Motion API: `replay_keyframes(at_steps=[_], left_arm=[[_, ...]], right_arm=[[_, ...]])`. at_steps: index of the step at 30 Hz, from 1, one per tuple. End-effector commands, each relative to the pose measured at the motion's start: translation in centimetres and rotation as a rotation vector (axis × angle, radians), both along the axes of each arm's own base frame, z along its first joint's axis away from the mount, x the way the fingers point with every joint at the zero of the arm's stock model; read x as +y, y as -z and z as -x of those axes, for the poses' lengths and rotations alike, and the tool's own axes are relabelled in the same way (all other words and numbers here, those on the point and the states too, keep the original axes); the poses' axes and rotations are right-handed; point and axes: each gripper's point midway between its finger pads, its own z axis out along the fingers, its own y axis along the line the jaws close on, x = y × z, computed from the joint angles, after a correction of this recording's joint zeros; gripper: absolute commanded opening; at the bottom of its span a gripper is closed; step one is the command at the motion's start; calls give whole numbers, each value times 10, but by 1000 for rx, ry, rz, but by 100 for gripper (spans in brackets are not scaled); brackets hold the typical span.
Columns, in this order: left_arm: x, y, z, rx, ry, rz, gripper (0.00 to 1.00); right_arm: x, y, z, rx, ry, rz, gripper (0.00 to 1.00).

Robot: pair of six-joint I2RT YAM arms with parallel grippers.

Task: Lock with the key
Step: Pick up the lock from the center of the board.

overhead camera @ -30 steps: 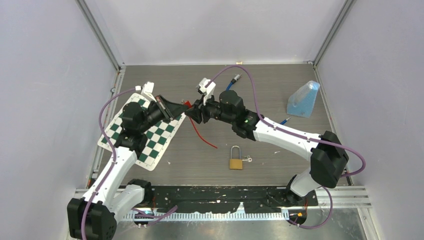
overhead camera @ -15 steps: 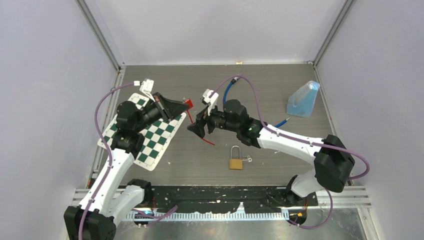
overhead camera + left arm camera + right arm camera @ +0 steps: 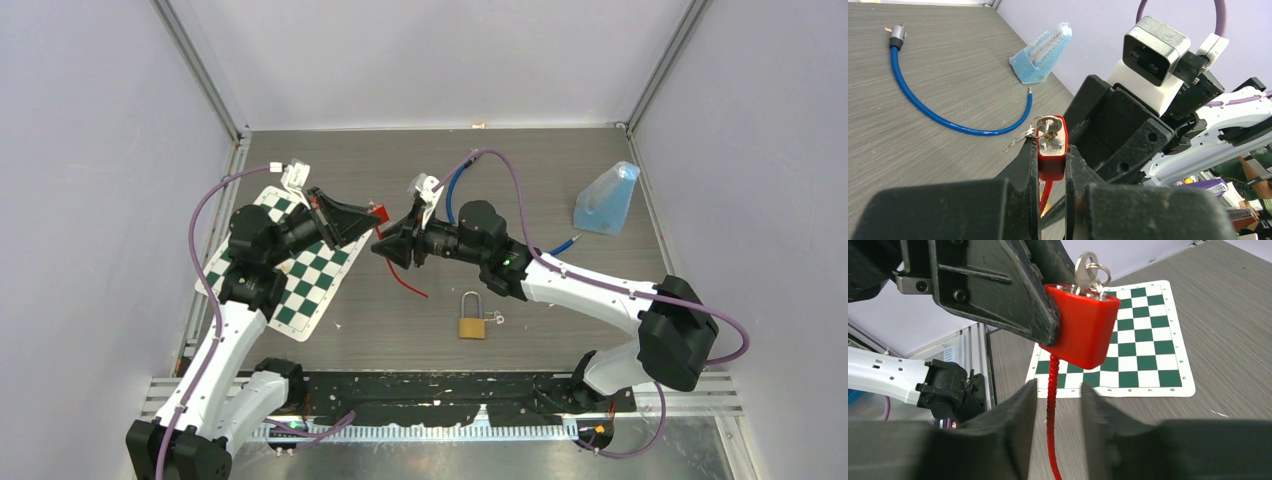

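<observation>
Grey wood-grain counter [image 3: 560,165] fills the overhead view, and both arms meet above its left-centre. The left tool [image 3: 372,213] grips a red lock [image 3: 379,211] off the surface, while the right tool [image 3: 384,247] faces it from just beside and slightly nearer. A brass padlock [image 3: 472,318] lies well apart toward the front, a chess mat [image 3: 300,290] lies under the left arm, and a blue cable [image 3: 452,190] and a pouch [image 3: 606,200] sit farther back. The red lock's key can hardly be made out from above. The left wrist view supplies it: the fingers [image 3: 1029,160] clamp the lock's flanks and leave its end face bare, with a key [image 3: 1044,127] on a ring seated there. I judge this grip is meant to steady the body so the other arm can turn the key. The right tool looms just behind the lock here, its gap hidden. The right wrist view settles that: its fingers [image 3: 1018,405] stand apart and empty, flanking the red cord [image 3: 1052,405] that hangs from the lock and seemingly not touching it. The key stands above them, so the right tool likely must rise to pinch it.
</observation>
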Motion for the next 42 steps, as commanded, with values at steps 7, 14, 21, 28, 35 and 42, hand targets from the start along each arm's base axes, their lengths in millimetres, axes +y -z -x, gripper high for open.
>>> replay_keyframes(at_steps=[7,14,21,28,35,42], left_arm=[[-3,-34,20,-114,62,43,20],[-3,-18,17,-90,50,37,31],[-2,-16,13,-92,39,50,47],[1,-17,8,-104,-8,63,43],[3,-20,1,-101,-33,98,42],[-1,-18,3,-94,1,123,19]], right_arm=[[10,-52,4,-39,0,-148,5],[11,-55,1,-62,41,-151,5],[16,-56,1,-43,35,-152,5],[19,-52,2,-20,21,-139,5],[24,-46,4,-3,-1,-123,5],[25,-43,2,7,6,-114,5]])
